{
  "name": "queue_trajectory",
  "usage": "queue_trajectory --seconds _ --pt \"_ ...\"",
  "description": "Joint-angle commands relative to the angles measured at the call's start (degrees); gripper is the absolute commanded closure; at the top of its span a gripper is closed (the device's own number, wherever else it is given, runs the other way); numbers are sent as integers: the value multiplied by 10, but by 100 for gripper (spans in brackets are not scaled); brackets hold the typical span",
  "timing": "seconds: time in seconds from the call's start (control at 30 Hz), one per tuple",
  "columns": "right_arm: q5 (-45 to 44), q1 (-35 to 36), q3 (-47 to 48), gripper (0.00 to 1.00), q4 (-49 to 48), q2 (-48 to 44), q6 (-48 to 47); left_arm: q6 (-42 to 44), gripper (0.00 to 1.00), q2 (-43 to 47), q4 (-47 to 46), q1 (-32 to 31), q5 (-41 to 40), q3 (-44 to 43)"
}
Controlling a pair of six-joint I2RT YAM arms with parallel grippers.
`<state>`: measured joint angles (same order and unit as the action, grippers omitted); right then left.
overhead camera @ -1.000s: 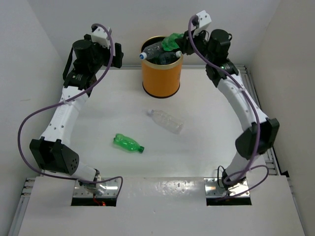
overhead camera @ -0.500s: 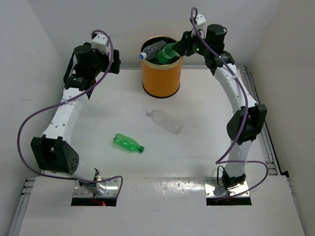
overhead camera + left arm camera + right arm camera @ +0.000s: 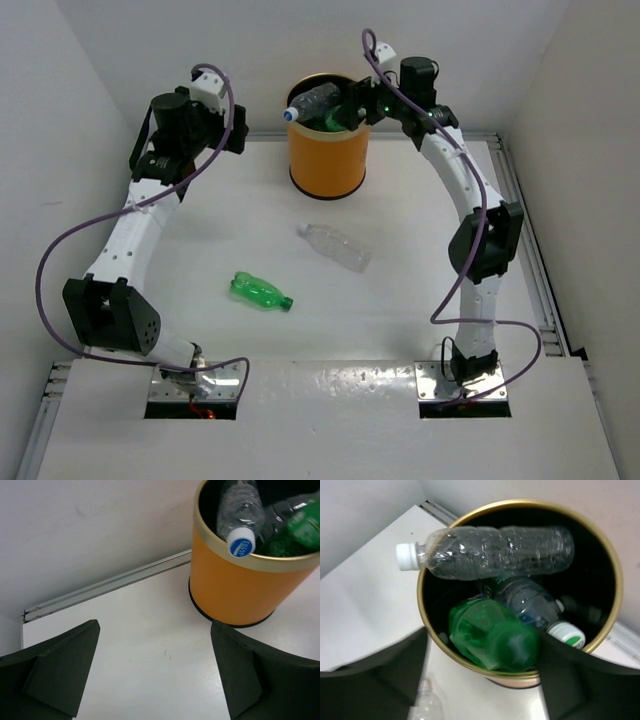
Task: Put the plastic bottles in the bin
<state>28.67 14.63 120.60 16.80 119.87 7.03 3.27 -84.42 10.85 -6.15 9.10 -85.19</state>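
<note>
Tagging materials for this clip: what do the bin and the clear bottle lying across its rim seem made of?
The bin: smooth orange wall with a glossy gold rim, perhaps painted metal or hard plastic. The clear bottle: thin see-through plastic, judging by its ribbed, dented wall.

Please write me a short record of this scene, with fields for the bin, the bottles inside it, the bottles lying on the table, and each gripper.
bin: orange bin with a gold rim, upright at the far side of the table
bottles in bin: three visible: clear rim bottle lying across the top, cap sticking out; green binned bottle; white-capped bottle
bottles on table: clear table bottle and green table bottle, both lying down, apart
left gripper: open, empty, beside the bin
right gripper: open, above the bin's mouth
</note>
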Motion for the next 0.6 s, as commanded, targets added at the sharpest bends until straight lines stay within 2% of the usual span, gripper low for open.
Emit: queue_trajectory --seconds 0.0,0.2,0.43,0.53,0.57 --pt "-37 3 9 12 -3 11 6 39 0 5 0 -8 76 1" --pt "-33 2 -3 7 -62 -68 80 122 0 10 32 -38 244 28" --pt "-31 -7 -69 7 -51 -197 75 230 0 -7 89 -121 250 48" --pt "-31 -21 -150 7 -25 -254 47 334 5 -30 144 -156 239 69" --pt "-32 -28 -203 7 -19 -266 40 356 6 -39 154 -176 231 81"
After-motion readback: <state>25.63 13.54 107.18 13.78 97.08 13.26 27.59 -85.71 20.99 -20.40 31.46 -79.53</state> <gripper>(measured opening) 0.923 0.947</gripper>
